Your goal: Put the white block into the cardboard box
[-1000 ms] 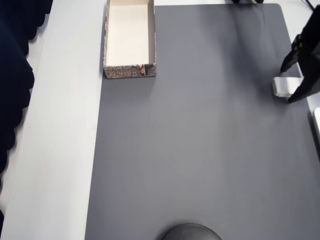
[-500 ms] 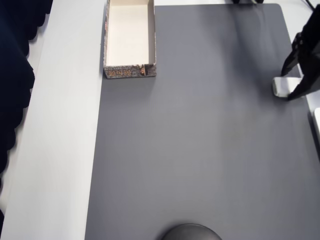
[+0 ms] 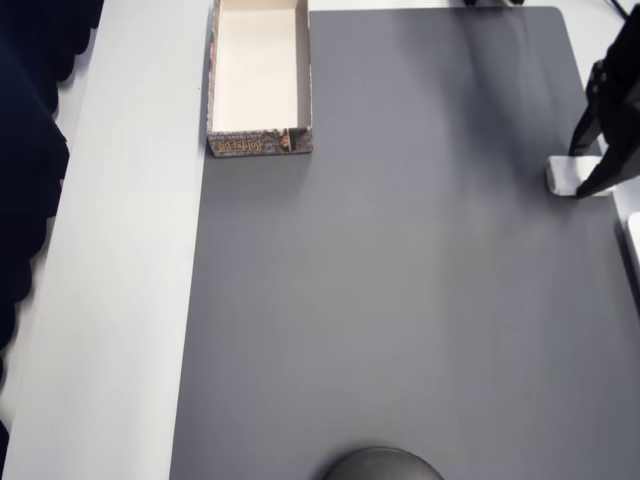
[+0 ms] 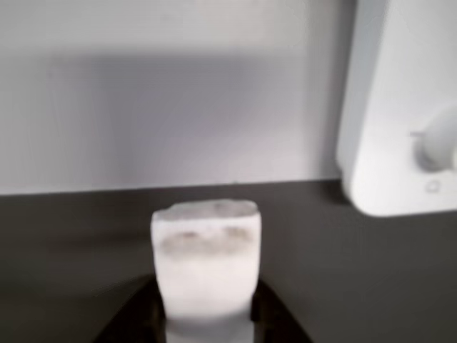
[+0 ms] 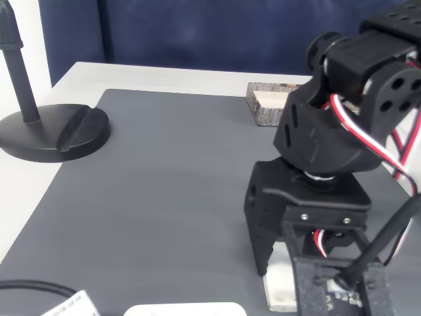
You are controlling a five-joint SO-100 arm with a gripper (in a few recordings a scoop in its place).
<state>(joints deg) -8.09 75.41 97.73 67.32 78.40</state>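
White block [image 3: 562,174]; black gripper [image 3: 590,172]; cardboard box [image 3: 260,142], cream inside, brown-grey patterned end; dark grey mat [image 3: 400,300]; white tabletop [image 3: 130,300].

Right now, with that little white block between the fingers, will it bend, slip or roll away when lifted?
The white block probably stays stiff: its edges look straight and solid. It lies flat on the grey mat, so rolling seems unlikely. Its smooth faces might slip if the fingers close loosely.

grey mat [image 3: 400,300] | white table [image 3: 120,300] | dark blue curtain [image 5: 230,33] (behind table)
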